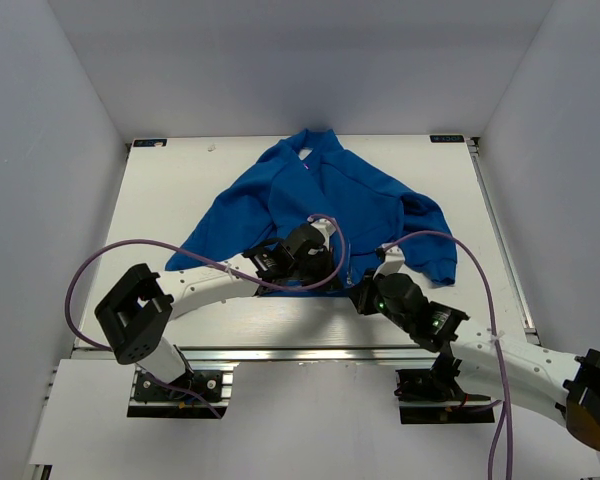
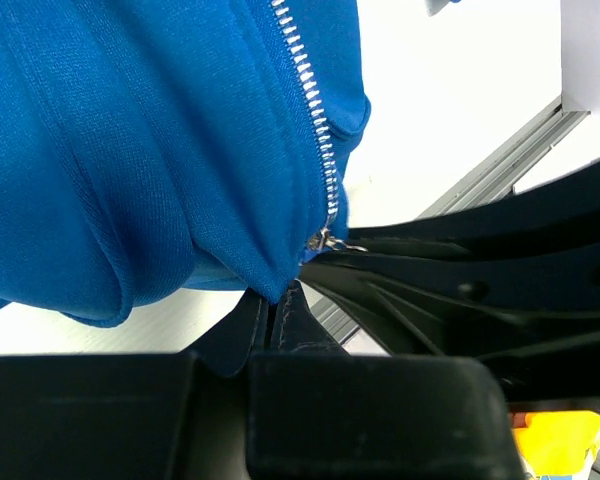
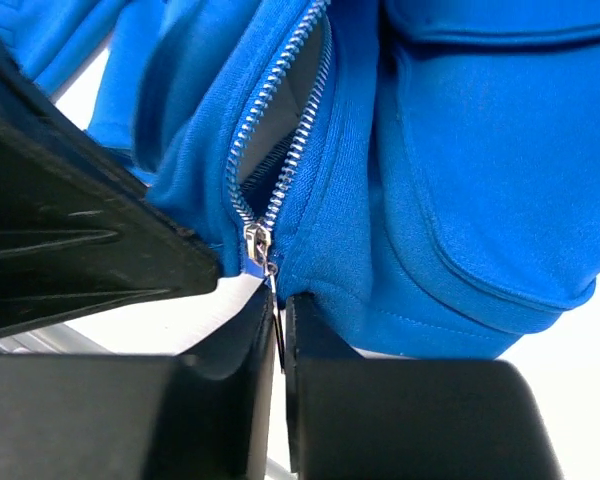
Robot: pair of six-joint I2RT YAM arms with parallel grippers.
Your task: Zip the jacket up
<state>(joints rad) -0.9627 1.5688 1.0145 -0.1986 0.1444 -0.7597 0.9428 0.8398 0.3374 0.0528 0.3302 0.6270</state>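
Observation:
The royal-blue jacket [image 1: 320, 205] lies on the white table, collar at the far side, hem toward me. My left gripper [image 1: 325, 270] is shut on the jacket's bottom hem [image 2: 265, 285] beside the zipper's lower end. My right gripper [image 1: 358, 292] is shut on the zipper pull [image 3: 272, 285], which hangs from the silver slider [image 3: 255, 243] at the bottom of the pale grey zipper [image 3: 280, 120]. The zipper stands open above the slider. In the left wrist view the zipper teeth [image 2: 315, 110] run down to the slider [image 2: 325, 240], with the right gripper's black fingers just to its right.
The table's front edge is an aluminium rail [image 1: 310, 352] on the near side of the grippers. Purple cables [image 1: 90, 270] loop over both arms. White walls close in the table on three sides. The jacket's right sleeve [image 1: 430, 245] lies bunched near the right arm.

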